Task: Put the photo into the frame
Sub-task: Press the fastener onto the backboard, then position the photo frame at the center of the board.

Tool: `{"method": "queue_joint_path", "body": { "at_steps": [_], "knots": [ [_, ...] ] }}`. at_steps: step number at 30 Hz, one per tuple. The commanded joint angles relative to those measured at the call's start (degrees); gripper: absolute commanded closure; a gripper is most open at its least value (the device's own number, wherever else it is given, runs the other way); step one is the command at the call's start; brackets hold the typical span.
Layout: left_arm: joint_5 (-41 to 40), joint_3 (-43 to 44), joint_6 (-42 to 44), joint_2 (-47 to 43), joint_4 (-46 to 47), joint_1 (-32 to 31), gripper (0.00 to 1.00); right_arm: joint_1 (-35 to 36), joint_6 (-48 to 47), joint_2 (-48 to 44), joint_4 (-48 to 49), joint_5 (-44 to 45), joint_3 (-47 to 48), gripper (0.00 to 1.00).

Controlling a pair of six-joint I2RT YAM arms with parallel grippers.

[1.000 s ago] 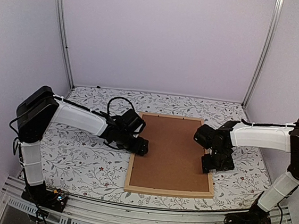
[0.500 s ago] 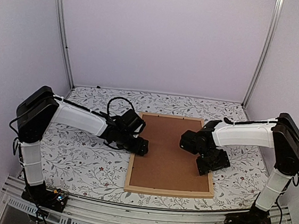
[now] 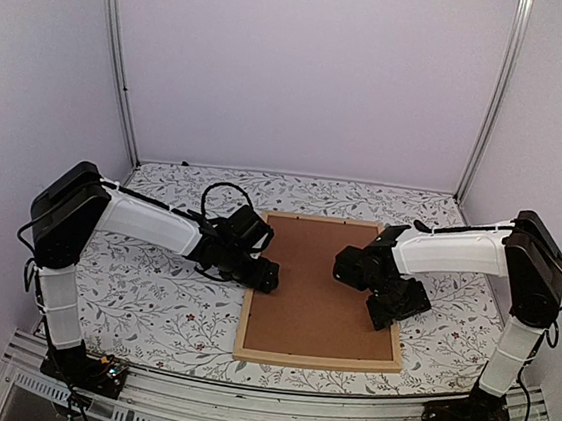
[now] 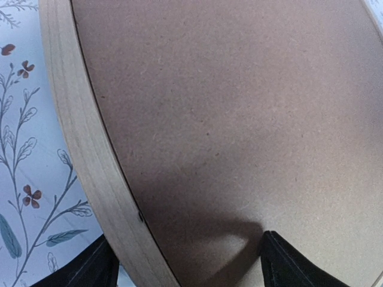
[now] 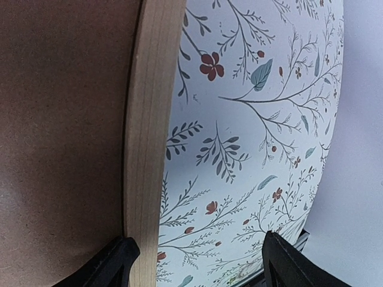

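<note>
Frame (image 3: 314, 360) lies flat on the flowered tablecloth (image 3: 151, 297) between the two arms, back side up, with a plain brown backing board (image 3: 312, 294) filling its opening. The photo shows in none of the views. It may be under the board, but that cannot be told from here.

The left gripper (image 3: 266, 277) is low at the frame's left rail, jaws wide apart and holding nothing. In its wrist view one finger (image 4: 90, 270) hangs outside over the cloth and the other is inside over the board, so the rail runs between them. The right gripper (image 3: 394, 309) stands the same way at the right rail, wide open and empty, with one finger (image 5: 111, 264) at the rail's inner side and the other out over the cloth.

The step in hand looks like taking hold of the frame by both side rails.
- Lower each gripper until the outer finger is just off the cloth, so the pads meet the full height of the wood rather than its top corner.
- Close both sides together. One side closing first would likely slide the light frame sideways.
- Keep the inner fingers from pressing on the board, which could tip or shift it.
- Lift level, because a tilt may let the loose board, and anything beneath it, slip out
</note>
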Motion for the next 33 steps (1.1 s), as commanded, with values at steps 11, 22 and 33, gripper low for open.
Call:
{"method": "queue_joint_path", "body": {
  "at_steps": [11,22,33],
  "knots": [
    [1.26,-1.5,0.27,2.56,-1.15,-2.04,0.18,-0.39,-3.89,1.01,30.42,-24.34,-4.04,0.2],
    [-0.23,-1.65,0.48,0.3,-2.56,-1.98,0.17,-7.0,-5.82,-9.32,31.34,-22.69,-7.99,0.2],
    [-4.83,-3.21,0.84,-9.32,-7.21,-0.53,0.17,-21.98,-12.93,-20.05,38.23,-30.49,-14.8,0.2]
  ]
}}
